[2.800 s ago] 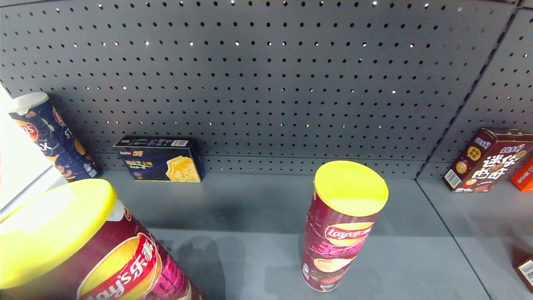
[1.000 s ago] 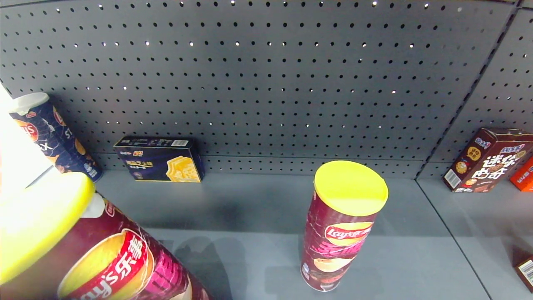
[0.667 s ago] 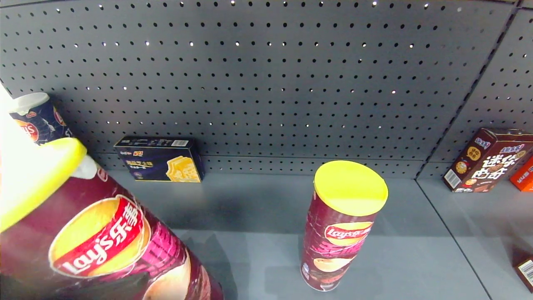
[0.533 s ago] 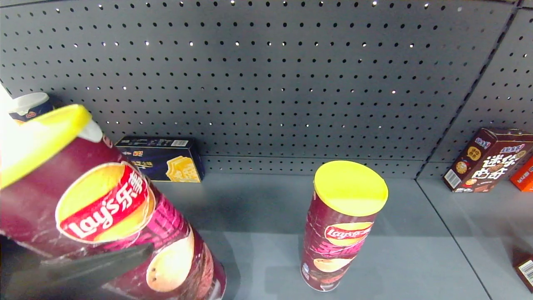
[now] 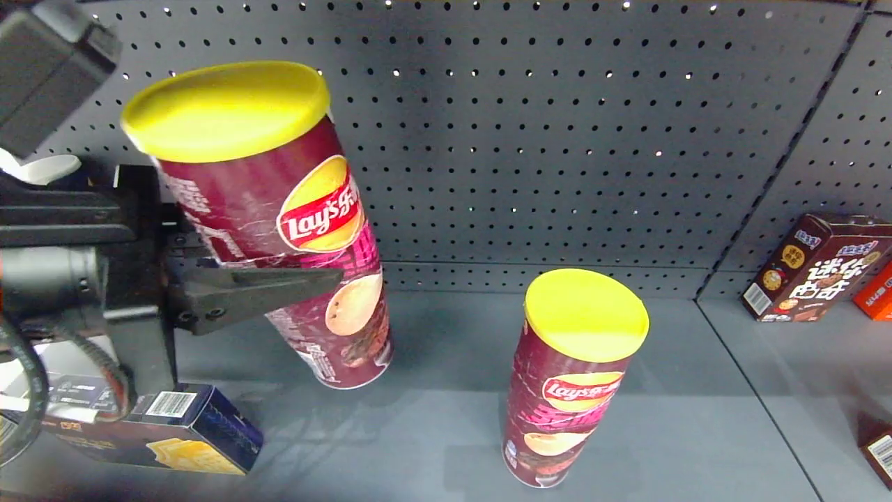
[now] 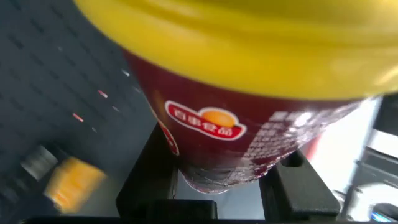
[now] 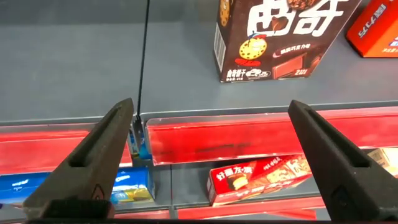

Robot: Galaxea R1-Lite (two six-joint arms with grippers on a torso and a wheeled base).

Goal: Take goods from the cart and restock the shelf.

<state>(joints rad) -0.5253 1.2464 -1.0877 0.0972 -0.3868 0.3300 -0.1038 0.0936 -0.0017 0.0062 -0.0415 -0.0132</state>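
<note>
- Jaws of your left gripper are clamped across the middle of a maroon chip can. One dark finger crosses its front, and the other is hidden behind it.
- Your held can leans, with its yellow lid tipped toward your left and its base low over the grey shelf. You cannot tell whether the base touches the shelf.
- Jaws of your right gripper stand wide apart and hold nothing. It hangs in front of a red price rail along the shelf edge.
- Below that rail, a lower level holds a red box and a blue packet.
- At the near left of the shelf, under your left gripper, a dark blue box lies flat with its barcode end up.
- To the right of the held can and apart from it, a second can of the same kind stands upright with its yellow lid on.
- At the near right edge you can see the corner of a small brown carton.
- Farther back on the right, past the shelf seam, a brown biscuit box stands near the back panel. An orange box sits just beside it.
- Behind your left gripper, a white lid peeks out.
- Farthest back, a grey pegboard panel closes off the shelf.
</note>
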